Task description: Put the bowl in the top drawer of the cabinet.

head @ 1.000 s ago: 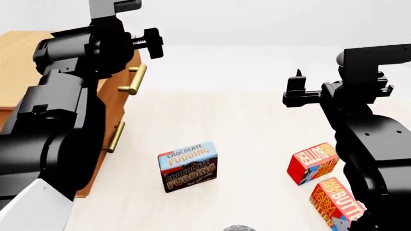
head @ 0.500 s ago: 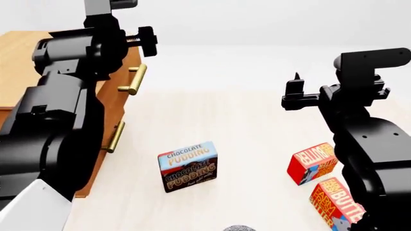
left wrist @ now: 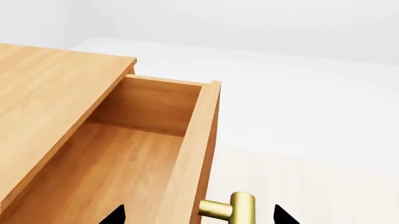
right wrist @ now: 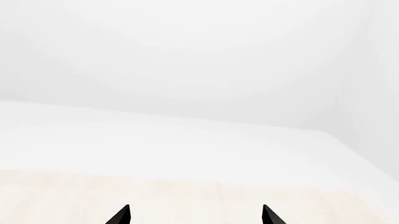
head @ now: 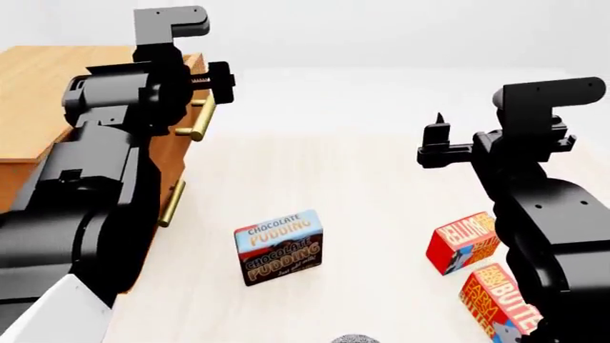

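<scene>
Bowl (head: 353, 338) barely seen in head view: a grey speckled sliver at the bottom edge, on the pale table (head: 381, 171), well apart from the cabinet (head: 38, 86) and to its right. Chocolate pudding box (head: 278, 246) between bowl and cabinet; two red butter boxes (head: 465, 241) (head: 501, 296) farther right of the cabinet. Left gripper (head: 217, 78) up by the cabinet front, just above the brass handle (head: 200, 118) of the top drawer (head: 186, 93); lower drawer's handle (head: 171, 204) beneath. Right gripper (head: 436, 139) raised over the table, well right of the cabinet. Left wrist view: top drawer pulled out from under the cabinet top, wooden floor showing; two black fingertips (left wrist: 117, 215) spread wide, one either side of the handle, gripping nothing. Right wrist view: fingertips (right wrist: 123, 215) likewise wide apart, only pale table and white backdrop beyond, cabinet out of frame.
</scene>
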